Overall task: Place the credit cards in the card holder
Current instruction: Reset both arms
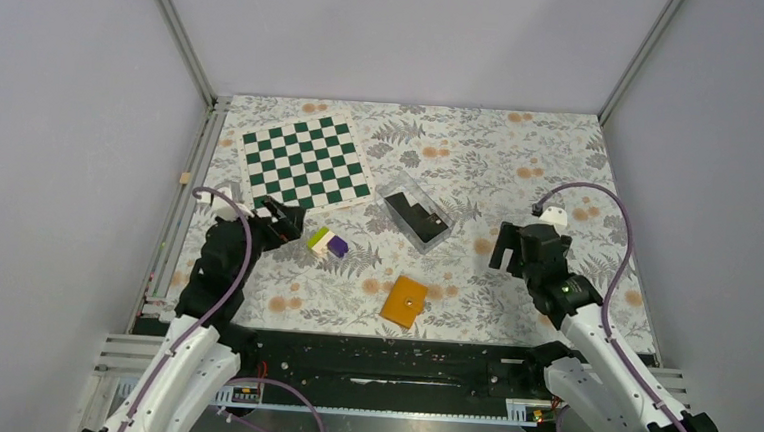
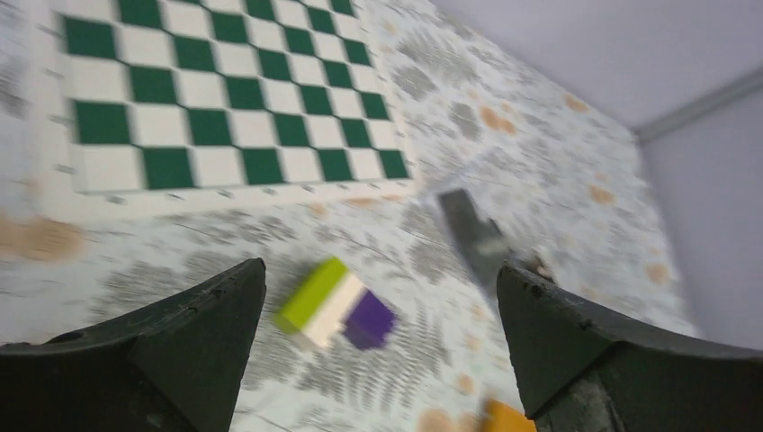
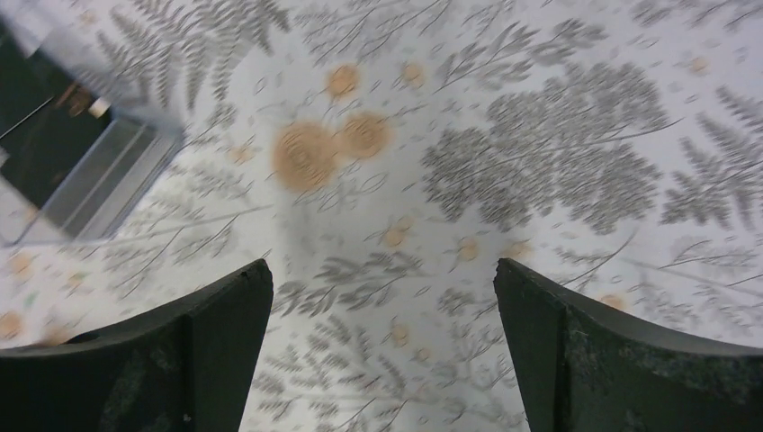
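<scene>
Top external: card holder (image 1: 405,301) lies between both spread jaws, untouched.

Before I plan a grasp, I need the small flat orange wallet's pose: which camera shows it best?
Top external: the small flat orange wallet shows whole and unobstructed. Left wrist catches only its blurred corner; right wrist shows nothing of it.

Light: bright, even; shadows faint.
Top view: sharp.
Left wrist: smeared; coloured block (image 2: 335,314) blurred.
Right wrist: soft; credit cards (image 3: 40,144) blurred.
</scene>
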Controlling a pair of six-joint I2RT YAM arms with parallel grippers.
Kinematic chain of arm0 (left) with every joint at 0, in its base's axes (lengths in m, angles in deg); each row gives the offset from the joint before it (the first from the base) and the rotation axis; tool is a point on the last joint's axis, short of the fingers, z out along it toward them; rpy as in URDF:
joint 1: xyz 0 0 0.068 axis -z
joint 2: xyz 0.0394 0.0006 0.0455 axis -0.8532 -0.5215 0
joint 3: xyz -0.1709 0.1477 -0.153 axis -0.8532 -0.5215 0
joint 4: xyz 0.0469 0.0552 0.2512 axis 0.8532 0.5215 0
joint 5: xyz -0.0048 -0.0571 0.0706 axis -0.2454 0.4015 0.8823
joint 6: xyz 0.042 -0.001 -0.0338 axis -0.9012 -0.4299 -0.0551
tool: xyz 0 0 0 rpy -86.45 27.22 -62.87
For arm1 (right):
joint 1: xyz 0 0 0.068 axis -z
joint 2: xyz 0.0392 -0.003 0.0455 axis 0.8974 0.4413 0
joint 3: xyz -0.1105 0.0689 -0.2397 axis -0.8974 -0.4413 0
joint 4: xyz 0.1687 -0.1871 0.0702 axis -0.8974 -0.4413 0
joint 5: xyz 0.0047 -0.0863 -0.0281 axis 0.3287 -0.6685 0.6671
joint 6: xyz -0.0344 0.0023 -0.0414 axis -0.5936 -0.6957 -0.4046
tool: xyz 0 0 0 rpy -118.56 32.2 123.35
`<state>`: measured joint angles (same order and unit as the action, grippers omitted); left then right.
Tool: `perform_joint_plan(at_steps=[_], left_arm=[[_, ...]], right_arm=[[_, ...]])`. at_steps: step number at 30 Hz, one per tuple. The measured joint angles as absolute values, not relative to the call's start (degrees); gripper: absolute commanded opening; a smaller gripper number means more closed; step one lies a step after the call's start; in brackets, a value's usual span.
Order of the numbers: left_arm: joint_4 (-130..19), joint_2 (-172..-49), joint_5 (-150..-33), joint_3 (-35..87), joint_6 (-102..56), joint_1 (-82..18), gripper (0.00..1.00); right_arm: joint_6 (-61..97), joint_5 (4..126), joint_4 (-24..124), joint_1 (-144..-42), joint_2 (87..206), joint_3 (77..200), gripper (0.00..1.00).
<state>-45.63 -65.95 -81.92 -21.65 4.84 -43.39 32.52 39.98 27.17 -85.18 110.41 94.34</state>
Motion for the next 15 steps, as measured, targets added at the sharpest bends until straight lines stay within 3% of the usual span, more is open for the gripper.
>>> perform_joint_plan(at_steps=[6,11,15], left_arm=[[-49.5,-67.9,-68.4,-25.1,-12.9,-43.6,0.99],[-60.5,-81.4,-65.0,-29.7,-22.5,-44.4,0.99],[-72.4,-92.7,-65.7,-32.8,-27.7,-46.1,0.99]], right_arm=[[22.2,29.9,45.0,-84.1,111.7,85.2,0.99],[14.8,29.6,62.3,-80.4,117.0,74.8,1.0],[11.5,33.3,72.5,-75.0,122.1,74.3,1.0]])
